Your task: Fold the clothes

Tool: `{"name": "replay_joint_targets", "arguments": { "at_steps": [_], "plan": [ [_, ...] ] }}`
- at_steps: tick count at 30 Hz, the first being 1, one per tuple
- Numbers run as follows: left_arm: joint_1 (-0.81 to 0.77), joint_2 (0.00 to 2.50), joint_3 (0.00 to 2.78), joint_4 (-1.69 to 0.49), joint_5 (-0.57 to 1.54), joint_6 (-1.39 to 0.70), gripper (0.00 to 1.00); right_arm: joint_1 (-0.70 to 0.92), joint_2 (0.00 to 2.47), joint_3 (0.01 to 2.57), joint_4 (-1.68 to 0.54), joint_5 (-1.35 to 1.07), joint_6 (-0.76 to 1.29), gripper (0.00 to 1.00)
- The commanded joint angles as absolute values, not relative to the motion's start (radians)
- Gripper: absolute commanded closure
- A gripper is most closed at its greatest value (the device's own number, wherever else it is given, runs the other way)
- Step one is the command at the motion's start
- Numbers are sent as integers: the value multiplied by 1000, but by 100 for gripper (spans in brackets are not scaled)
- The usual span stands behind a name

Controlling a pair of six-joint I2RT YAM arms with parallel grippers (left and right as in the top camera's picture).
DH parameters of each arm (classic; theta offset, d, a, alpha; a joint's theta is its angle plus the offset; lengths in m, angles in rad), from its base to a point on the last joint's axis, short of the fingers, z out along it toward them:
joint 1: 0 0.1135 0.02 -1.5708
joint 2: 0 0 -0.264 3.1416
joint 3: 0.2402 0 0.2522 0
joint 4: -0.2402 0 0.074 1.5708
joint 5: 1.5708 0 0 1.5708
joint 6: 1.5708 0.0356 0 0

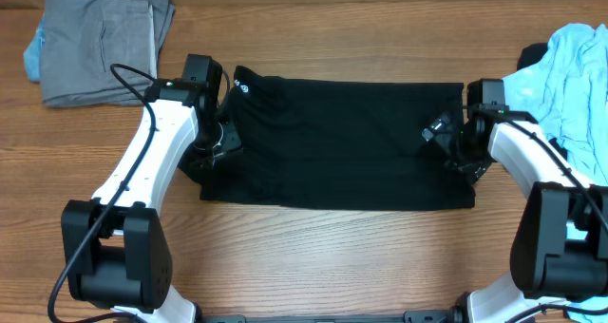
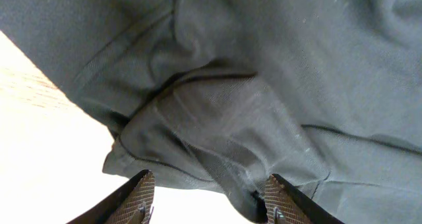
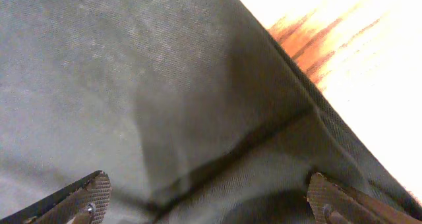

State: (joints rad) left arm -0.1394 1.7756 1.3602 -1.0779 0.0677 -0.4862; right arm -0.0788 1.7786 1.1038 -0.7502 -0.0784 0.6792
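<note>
Lying flat: black fabric garment (image 1: 342, 142), spreading across the middle of the wooden tabletop (image 1: 332, 256)
left gripper (image 2: 208, 188): fingers standing apart at the garment's bunched left edge
right gripper (image 3: 208, 191): fingers standing wide apart over its right edge

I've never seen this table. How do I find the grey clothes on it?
On the wooden table, look at the far left corner. The grey garment lies there, folded flat. It is the only grey one: the black garment is spread in the middle, the light blue clothes crumpled on the right.
</note>
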Motion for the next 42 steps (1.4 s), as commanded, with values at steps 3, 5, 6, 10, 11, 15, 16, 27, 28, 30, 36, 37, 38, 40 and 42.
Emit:
{"name": "replay_joint_targets", "arguments": {
  "at_steps": [3, 5, 6, 10, 11, 15, 16, 27, 28, 30, 36, 37, 38, 40, 42],
  "plan": [
    [-178, 1735, 1357, -1122, 79, -471, 42, -79, 1703, 1211, -800, -173, 682, 0],
    [-202, 1731, 1357, -1139, 79, -472, 40, -79, 1685, 1211, -800, -253, 682, 0],
    [-215, 1732, 1357, -1149, 80, -485, 34, -78, 1684, 1211, -800, -281, 682, 0],
    [-265, 1743, 1338, -1147, 72, -511, 13, -62, 1685, 1206, -809, -289, 681, 0],
    [-271, 1746, 1332, -1142, 68, -522, 10, -58, 1685, 1203, -807, -289, 681, 0],
    [-272, 1761, 1301, -1106, 74, -566, 10, -51, 1685, 1201, -815, -287, 673, 0],
    [-271, 1766, 1293, -1102, 81, -581, 10, -51, 1685, 1200, -818, -282, 673, 0],
    [-270, 1867, 1274, -1053, 109, -653, 12, -51, 1685, 1199, -833, -263, 673, 0],
    [-270, 1880, 1274, -1053, 109, -655, 12, -51, 1685, 1199, -834, -263, 673, 0],
    [-270, 1903, 1274, -1045, 102, -656, 12, -51, 1685, 1199, -835, -263, 658, 0],
    [-269, 1927, 1274, -992, 102, -655, 22, -51, 1685, 1199, -837, -248, 654, 0],
    [-269, 1927, 1274, -989, 101, -655, 25, -51, 1685, 1199, -838, -248, 654, 0],
    [-269, 1927, 1274, -989, 101, -655, 27, -51, 1685, 1199, -838, -247, 654, 0],
    [-269, 1927, 1274, -989, 101, -655, 30, -51, 1685, 1199, -838, -244, 654, 0],
    [-269, 1927, 1274, -989, 96, -654, 36, -51, 1685, 1199, -837, -240, 655, 0]
  ]
}}
